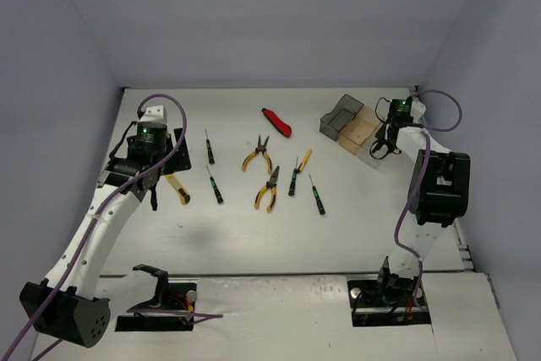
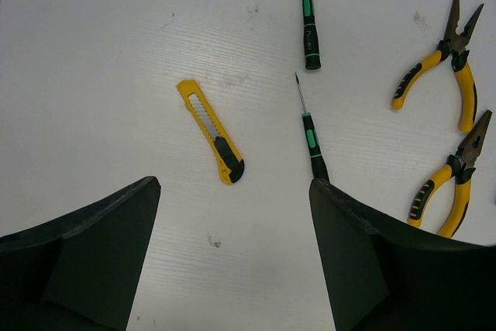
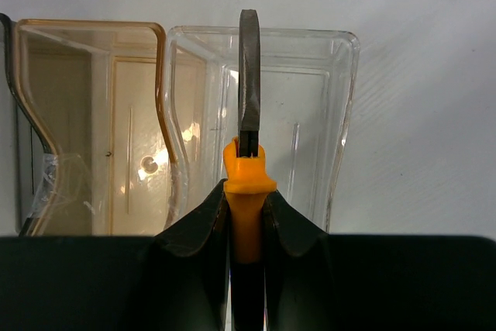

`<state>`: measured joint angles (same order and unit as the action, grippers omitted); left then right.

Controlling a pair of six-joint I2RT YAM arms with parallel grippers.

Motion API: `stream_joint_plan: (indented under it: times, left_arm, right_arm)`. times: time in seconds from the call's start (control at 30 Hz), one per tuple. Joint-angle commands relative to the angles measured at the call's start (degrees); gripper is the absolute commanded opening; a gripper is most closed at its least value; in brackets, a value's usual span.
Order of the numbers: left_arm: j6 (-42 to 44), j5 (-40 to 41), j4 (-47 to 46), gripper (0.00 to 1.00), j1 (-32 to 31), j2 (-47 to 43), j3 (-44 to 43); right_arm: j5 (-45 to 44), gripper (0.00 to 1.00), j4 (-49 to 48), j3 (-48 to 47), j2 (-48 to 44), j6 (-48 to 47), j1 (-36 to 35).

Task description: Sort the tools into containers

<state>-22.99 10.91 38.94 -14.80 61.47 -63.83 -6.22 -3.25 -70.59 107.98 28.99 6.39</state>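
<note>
Right gripper [image 3: 246, 191] pinching an orange-handled tool [image 3: 248, 98] over the clear bin [image 3: 329, 114], far right corner of the table [image 1: 254, 243]; left gripper [image 2: 232, 184] spread wide above the yellow utility knife [image 2: 211, 129].

White table [image 1: 254, 238], pale lavender walls [image 1: 254, 14]

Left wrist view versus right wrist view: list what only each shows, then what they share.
Only left wrist: the open left end effector, yellow utility knife, two screwdrivers, two yellow-handled pliers. Only right wrist: the tan bin, the clear bin, an orange-handled tool clamped in the right end effector. Both: the white table.
</note>
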Motion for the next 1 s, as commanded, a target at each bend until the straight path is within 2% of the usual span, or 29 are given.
stream_joint_plan:
  times: [0.0, 0.13, 0.37, 0.43, 0.57, 0.73, 0.87, 0.97]
  left_arm:
    - [-0.7, -1.1, -1.6, 0.75, 0.6, -0.5, -0.2]
    - [-0.9, -1.8, -1.6, 0.75, 0.9, -0.3, -0.2]
    - [-1.1, -2.7, -1.6, 0.75, 1.1, 0.2, -0.2]
    - [-1.1, -2.9, -1.6, 0.75, 1.1, 0.3, -0.2]
    - [-1.2, -3.1, -1.6, 0.75, 1.1, 0.4, -0.2]
    - [-0.9, -3.9, -1.6, 0.75, 1.1, 0.6, -0.3]
    - [-0.4, -5.4, -1.7, 0.75, 1.1, 0.8, -0.4]
    - [-0.2, -6.4, -1.7, 0.75, 1.1, 1.1, -0.5]
  right_arm:
    - [1.0, 0.14, -2.9, -3.3, -0.1, 1.1, 0.3]
    - [2.5, 0.20, -3.0, -3.9, 0.5, 1.5, 0.4]
    - [2.0, 0.43, -2.9, -3.6, -0.6, 0.7, 0.4]
    - [1.8, 0.45, -2.9, -3.2, -1.5, 0.0, 0.4]
    - [1.1, 0.52, -2.7, -1.6, -5.9, -2.0, 0.4]
    - [0.1, 0.59, -1.6, 2.1, -16.0, -5.2, -0.7]
    - [2.7, 0.62, -1.0, 5.7, -24.7, -7.8, -4.9]
    - [2.6, 0.62, -1.0, 8.5, -28.7, -7.8, -13.0]
